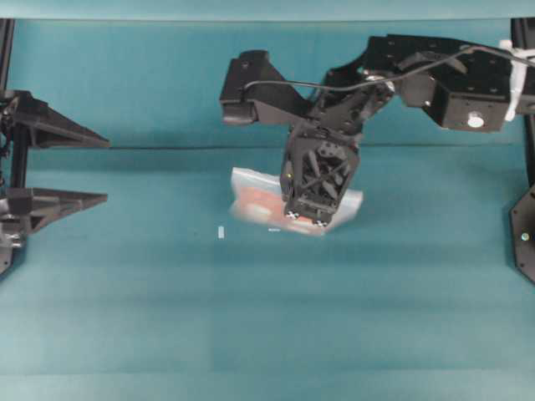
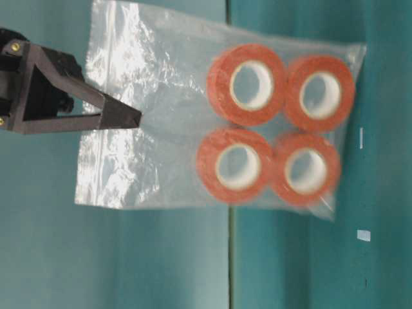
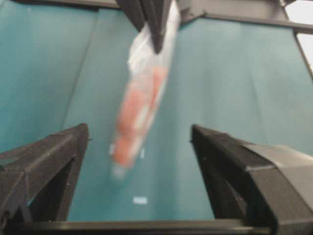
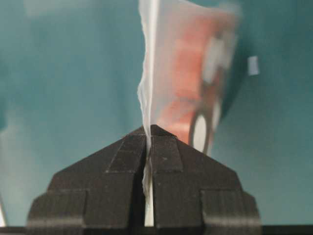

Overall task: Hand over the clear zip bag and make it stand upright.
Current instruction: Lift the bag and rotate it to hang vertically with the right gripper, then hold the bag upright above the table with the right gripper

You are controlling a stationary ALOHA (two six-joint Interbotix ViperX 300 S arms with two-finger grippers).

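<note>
While the right gripper [image 4: 148,134] hangs over the middle of the teal table [image 1: 125,317], its jaws are pinched together on the top edge of the clear zip bag [image 1: 251,188], which dangles off the surface, seen edge-on from the right wrist. Left gripper [image 3: 139,147] sits back at the left side of the table, well apart from the bag, fingers spread wide with nothing between them.

Bag is clear crinkly plastic; four orange-red tape rolls [image 2: 273,132] with white cores are bunched at the end away from the grip, so the weight is low and that end likely sets down first. The table-level view appears turned sideways, so the rolls there sit to the right.

Step in hand, my read: handover is done, the bag now needs to be stood up. To do it well: lower straight, keep the pinch on the top seam until the roll end rests flat on the table, let the four rolls settle side by side as a base, then release slowly. Risk: the empty upper half is floppy and may fold over, or the rolls shift and tip the bag.

Two small white scraps [image 1: 221,232] lie on the table near the bag, too small to tell what they are.

No brand, label or readable writing on the bag, rolls or grippers.
</note>
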